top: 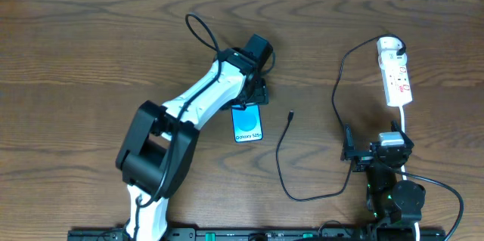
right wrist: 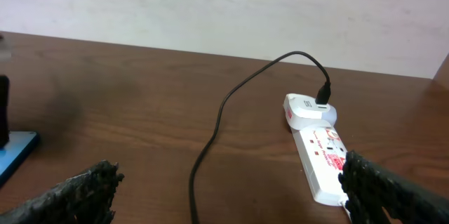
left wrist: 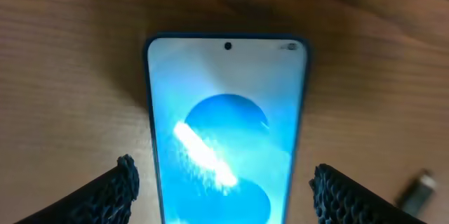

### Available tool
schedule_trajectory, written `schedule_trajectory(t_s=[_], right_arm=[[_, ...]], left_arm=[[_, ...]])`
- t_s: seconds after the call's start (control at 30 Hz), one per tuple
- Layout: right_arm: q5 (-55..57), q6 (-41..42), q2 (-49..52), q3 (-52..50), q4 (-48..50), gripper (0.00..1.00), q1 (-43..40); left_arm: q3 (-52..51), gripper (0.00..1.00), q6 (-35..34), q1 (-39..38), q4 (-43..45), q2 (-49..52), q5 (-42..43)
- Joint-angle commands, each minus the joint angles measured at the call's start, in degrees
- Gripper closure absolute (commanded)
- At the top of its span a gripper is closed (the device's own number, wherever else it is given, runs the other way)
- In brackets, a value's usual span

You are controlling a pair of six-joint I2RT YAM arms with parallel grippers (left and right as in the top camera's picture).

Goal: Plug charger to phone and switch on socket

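Observation:
The phone (top: 247,125) lies flat on the wooden table, its blue-and-white screen up. My left gripper (top: 253,97) is open over its upper end; in the left wrist view the fingers (left wrist: 224,192) straddle the phone (left wrist: 226,126) without touching it. The charger cable (top: 281,158) loops across the table; its loose connector tip (top: 290,115) lies right of the phone and shows blurred in the left wrist view (left wrist: 417,186). Its other end is plugged into the white socket strip (top: 396,75). My right gripper (right wrist: 228,189) is open and empty, raised near the front right, with the socket (right wrist: 319,155) ahead of it.
The socket's thick white cord (top: 405,124) runs down towards the right arm's base (top: 389,184). The left arm (top: 185,120) stretches diagonally across the table's middle. A pale wall (right wrist: 224,6) stands beyond the table's far edge.

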Motion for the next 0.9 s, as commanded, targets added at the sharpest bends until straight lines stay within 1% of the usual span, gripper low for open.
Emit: schedule_trajectory(t_s=[0.0,0.13,0.27,0.43,0.67,0.8,0.83,0.87], right_arm=[[0.2,-0.6,-0.1,0.0,-0.2,0.01,0.6],[0.2,-0.6,-0.1,0.0,-0.2,0.01,0.6],[0.2,-0.6,-0.1,0.0,-0.2,0.01,0.6],[0.2,-0.6,-0.1,0.0,-0.2,0.01,0.6],[0.2,-0.6,-0.1,0.0,-0.2,0.01,0.6],[0.2,-0.6,-0.1,0.0,-0.2,0.01,0.6],[0.2,-0.6,-0.1,0.0,-0.2,0.01,0.6],[0.2,-0.6,-0.1,0.0,-0.2,0.01,0.6]], left_arm=[[-0.7,0.09,0.7,0.2,0.0,3.1,-1.6],[-0.7,0.01,0.7,0.2,-0.3,3.4,-1.1],[-0.7,0.02,0.6,0.1,-0.3,3.5,-1.2],[-0.9,0.02,-2.7,-0.7,0.5,5.3,-2.4],[-0.9,0.02,-2.8,-2.4,1.5,7.9,-2.5],[-0.9,0.0,-2.8,-2.5,1.3,7.9,-2.5],[-0.9,0.02,-2.9,-2.5,1.2,7.9,-2.5],[-0.9,0.05,-3.1,-2.5,1.0,7.9,-2.5]])
